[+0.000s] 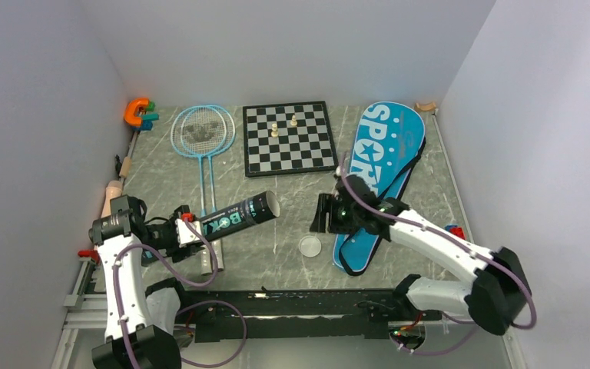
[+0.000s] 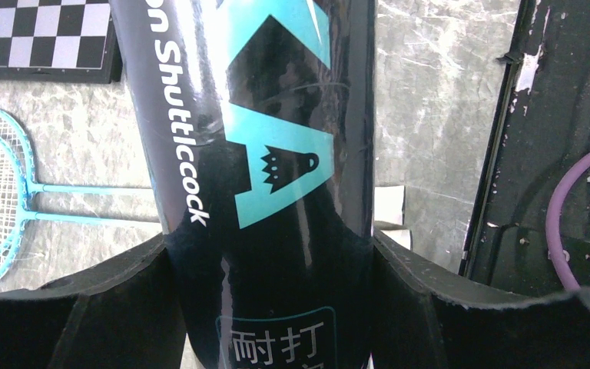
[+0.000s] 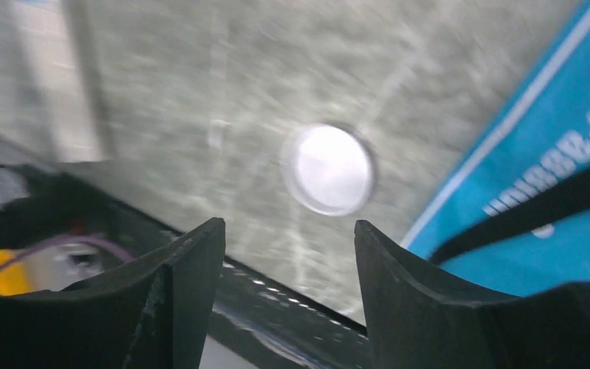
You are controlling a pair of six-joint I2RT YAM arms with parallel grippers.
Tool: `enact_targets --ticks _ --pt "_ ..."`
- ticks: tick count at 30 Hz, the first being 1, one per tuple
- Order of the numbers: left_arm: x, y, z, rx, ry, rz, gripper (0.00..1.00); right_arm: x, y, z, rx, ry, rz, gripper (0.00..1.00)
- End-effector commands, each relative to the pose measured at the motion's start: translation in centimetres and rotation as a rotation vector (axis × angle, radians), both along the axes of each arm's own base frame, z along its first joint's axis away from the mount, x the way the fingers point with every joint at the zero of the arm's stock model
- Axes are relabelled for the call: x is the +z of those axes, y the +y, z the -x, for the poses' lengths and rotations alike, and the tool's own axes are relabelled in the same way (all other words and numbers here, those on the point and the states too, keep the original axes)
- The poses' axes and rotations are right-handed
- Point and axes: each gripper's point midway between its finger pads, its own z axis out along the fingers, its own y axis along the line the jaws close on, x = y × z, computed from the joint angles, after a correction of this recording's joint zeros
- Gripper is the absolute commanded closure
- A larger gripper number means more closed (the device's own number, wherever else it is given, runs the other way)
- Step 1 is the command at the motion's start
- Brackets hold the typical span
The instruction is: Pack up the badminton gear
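Tube held, lid on surface

Tube [image 1: 240, 214] sits clamped near its base in the left gripper [image 1: 190, 232], open end facing right. Right gripper [image 1: 321, 215] stands wide, nothing between its fingers, near a round lid [image 1: 309, 246] lying on the surface [image 1: 276, 192] just beside the bag [image 1: 388, 138]. Rackets [image 1: 202, 132] lie far left.

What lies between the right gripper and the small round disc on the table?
Nothing visible. The right gripper is open, and only bare table separates it from the round disc. The blue bag lies beside it, not between.
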Motion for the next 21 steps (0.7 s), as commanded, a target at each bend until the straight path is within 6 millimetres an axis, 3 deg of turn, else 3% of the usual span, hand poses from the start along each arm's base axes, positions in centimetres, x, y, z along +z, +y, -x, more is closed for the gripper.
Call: enact_targets --ticks 1,9,16,21 --pt "0.8 -0.5 -0.3 0.016 -0.027 0.04 0.94 -5.0 -1.3 0.9 -0.03 0.053 0.189 0.36" --pt "0.7 -0.5 -0.1 0.024 -0.017 0.039 0.94 -8.7 -0.9 -0.2 -0.034 0.078 0.305 0.43" --pt "0.5 -0.6 -0.1 0.028 -0.015 0.046 0.94 -11.2 -0.9 0.6 -0.033 0.115 0.344 0.57" --pt "0.4 -0.6 -0.1 0.031 -0.013 0.05 0.94 -12.3 -0.2 1.0 -0.031 0.137 0.336 0.6"
